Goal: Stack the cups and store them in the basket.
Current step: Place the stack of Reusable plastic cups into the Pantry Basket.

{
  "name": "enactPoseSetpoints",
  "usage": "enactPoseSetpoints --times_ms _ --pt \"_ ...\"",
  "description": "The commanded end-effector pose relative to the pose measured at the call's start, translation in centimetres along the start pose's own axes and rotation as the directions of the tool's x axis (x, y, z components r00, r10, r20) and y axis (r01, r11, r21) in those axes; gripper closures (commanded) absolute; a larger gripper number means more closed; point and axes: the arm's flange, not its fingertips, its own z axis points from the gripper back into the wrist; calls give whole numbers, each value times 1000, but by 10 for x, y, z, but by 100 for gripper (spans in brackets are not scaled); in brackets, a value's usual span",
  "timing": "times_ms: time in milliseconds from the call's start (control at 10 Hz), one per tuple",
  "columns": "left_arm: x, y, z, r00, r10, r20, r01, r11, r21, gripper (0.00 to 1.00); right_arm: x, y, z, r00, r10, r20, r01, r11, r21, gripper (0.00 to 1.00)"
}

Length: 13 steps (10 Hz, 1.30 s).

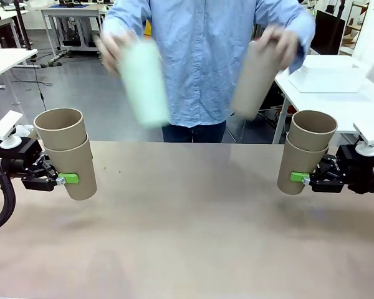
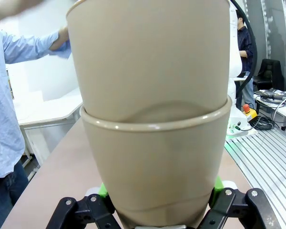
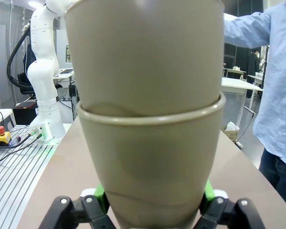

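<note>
My left gripper (image 1: 67,179) is shut on a stack of two tan cups (image 1: 67,152), held above the table at the left. That stack towers over the fingers in the left wrist view (image 2: 155,143). At the right, my right gripper (image 1: 297,178) is shut on another stack of two tan cups (image 1: 306,152), tilted a little; the same stack (image 3: 148,138) rises close in the right wrist view. Across the table the person holds a pale mint green cup (image 1: 143,84) in one hand and a tan cup (image 1: 255,81) in the other, both blurred. The basket (image 1: 327,73) sits on a white table at the far right.
The brown tabletop (image 1: 187,218) lies bare between my two arms. The person in a blue shirt (image 1: 206,56) stands at the far edge. White tables stand behind at the left and right.
</note>
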Motion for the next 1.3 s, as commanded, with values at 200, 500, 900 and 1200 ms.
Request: enactPoseSetpoints --times_ms 200,500,900,1200 --pt "3 -1 -1 1000 -14 3 14 1000 -3 15 2 -1 0 1000 19 10 -19 1000 -11 15" --pt "3 -1 -1 1000 -14 3 14 1000 -3 15 2 -1 0 1000 19 10 -19 1000 -11 15" --pt "3 -1 -1 1000 -14 3 14 1000 -3 15 2 -1 0 1000 19 10 -19 1000 -11 15" --pt "3 -1 -1 1000 -14 3 14 1000 -3 15 2 -1 0 1000 19 10 -19 1000 -11 15"
